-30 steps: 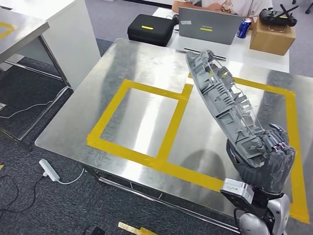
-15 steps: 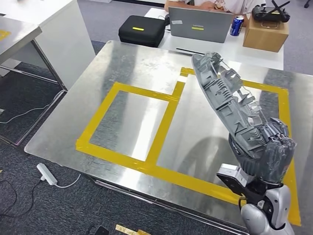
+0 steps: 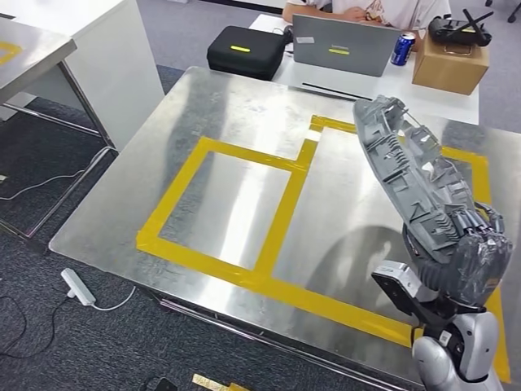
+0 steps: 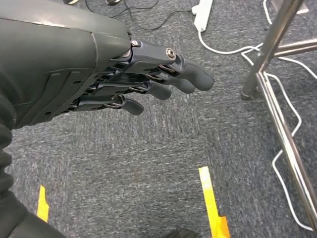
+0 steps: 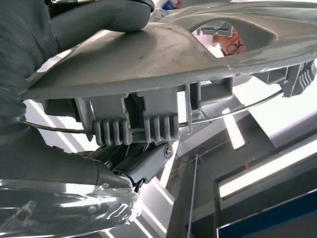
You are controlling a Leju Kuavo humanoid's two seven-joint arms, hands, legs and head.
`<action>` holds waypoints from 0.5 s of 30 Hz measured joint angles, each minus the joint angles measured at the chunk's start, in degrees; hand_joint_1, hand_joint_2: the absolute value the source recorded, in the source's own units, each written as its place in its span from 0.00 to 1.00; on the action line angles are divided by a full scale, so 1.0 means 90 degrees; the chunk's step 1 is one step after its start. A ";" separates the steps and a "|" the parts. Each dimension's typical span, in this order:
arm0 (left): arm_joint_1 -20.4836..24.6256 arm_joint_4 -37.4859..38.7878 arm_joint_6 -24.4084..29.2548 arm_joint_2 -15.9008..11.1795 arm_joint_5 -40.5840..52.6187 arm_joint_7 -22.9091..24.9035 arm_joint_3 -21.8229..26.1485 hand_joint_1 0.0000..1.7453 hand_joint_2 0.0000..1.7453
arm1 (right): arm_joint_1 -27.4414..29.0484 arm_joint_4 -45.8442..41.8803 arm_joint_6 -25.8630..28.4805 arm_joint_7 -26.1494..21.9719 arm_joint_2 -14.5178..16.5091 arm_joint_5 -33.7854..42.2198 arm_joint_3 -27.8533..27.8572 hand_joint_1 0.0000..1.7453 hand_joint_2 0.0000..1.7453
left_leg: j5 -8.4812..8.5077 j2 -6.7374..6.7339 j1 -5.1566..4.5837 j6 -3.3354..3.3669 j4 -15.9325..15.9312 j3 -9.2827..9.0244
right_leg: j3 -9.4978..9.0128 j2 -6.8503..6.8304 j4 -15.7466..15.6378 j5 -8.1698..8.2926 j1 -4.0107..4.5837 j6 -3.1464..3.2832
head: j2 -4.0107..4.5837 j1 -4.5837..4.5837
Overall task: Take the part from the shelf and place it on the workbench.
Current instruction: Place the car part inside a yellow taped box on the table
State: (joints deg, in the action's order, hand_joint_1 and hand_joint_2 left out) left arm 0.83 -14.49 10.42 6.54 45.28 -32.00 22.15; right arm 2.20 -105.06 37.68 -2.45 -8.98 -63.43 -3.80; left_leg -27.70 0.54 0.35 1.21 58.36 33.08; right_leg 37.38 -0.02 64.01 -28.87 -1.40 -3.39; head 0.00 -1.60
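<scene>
My right hand grips the round grey ribbed plastic part by its near rim, tilted over the steel workbench; it could pivot and slip. Left hand open, empty.

Grey ribbed part; silver brushed workbench with yellow tape rectangles; black case with yellow stripe, upper centre; blue can; brown box, upper right.
</scene>
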 joint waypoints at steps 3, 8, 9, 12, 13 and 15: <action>0.0001 0.0000 0.0018 -0.0015 -0.0068 -0.0006 -0.0024 0.00 0.00 | 0.0006 0.0031 0.0005 0.0172 0.0001 -0.0564 0.0074 1.00 1.00 | -0.0027 0.0005 -0.0033 -0.0088 0.0032 0.0003 | -0.0296 0.0033 -0.0505 0.0078 0.0020 0.0097 | 0.0000 0.0010; -0.0014 0.0000 0.0232 -0.0013 -0.0118 0.0100 -0.0030 0.00 0.00 | 0.0021 0.0182 -0.0073 0.0726 -0.0019 -0.2166 0.0177 1.00 1.00 | -0.0377 -0.0003 -0.0011 -0.0200 0.0494 0.0190 | -0.0332 0.0027 -0.0542 0.0101 0.0019 0.0304 | 0.0000 0.0038; -0.0016 0.0000 0.0242 -0.0012 -0.0121 0.0112 -0.0031 0.00 0.00 | 0.0015 0.0228 -0.0096 0.0802 -0.0035 -0.2346 0.0183 1.00 1.00 | -0.0583 -0.0005 -0.0011 -0.0209 0.0891 0.0371 | -0.0334 0.0023 -0.0541 0.0096 0.0026 0.0326 | 0.0000 0.0043; -0.0030 0.0000 0.0249 -0.0012 -0.0133 0.0140 -0.0033 0.00 0.00 | -0.0005 0.0410 -0.0236 0.0985 -0.0112 -0.2669 0.0178 1.00 1.00 | -0.0834 -0.0006 -0.0015 -0.0186 0.1793 0.0821 | -0.0347 0.0022 -0.0539 0.0083 0.0062 0.0359 | 0.0000 0.0045; -0.0030 0.0000 0.0249 -0.0012 -0.0139 0.0144 -0.0034 0.00 0.00 | -0.0008 0.0479 -0.0297 0.1037 -0.0147 -0.2741 0.0174 1.00 1.00 | -0.0683 -0.0006 -0.0020 -0.0157 0.1686 0.0785 | -0.0360 0.0025 -0.0539 0.0079 0.0077 0.0364 | 0.0000 0.0046; -0.0022 0.0000 0.0250 -0.0012 -0.0152 0.0146 -0.0036 0.00 0.00 | -0.0013 0.0592 -0.0371 0.1099 -0.0210 -0.2817 0.0166 1.00 1.00 | -0.0226 -0.0006 -0.0049 -0.0061 0.0959 0.0463 | -0.0390 0.0030 -0.0540 0.0070 0.0102 0.0370 | 0.0000 0.0044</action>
State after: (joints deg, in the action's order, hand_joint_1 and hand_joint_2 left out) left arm 0.63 -14.49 12.67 6.43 43.91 -30.69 21.82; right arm 2.08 -99.74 34.34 7.45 -10.87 -88.78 -2.30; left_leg -29.73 0.48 -0.09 0.67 66.99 37.25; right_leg 33.87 0.25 59.15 -28.24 -0.48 -0.06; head 0.00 -1.21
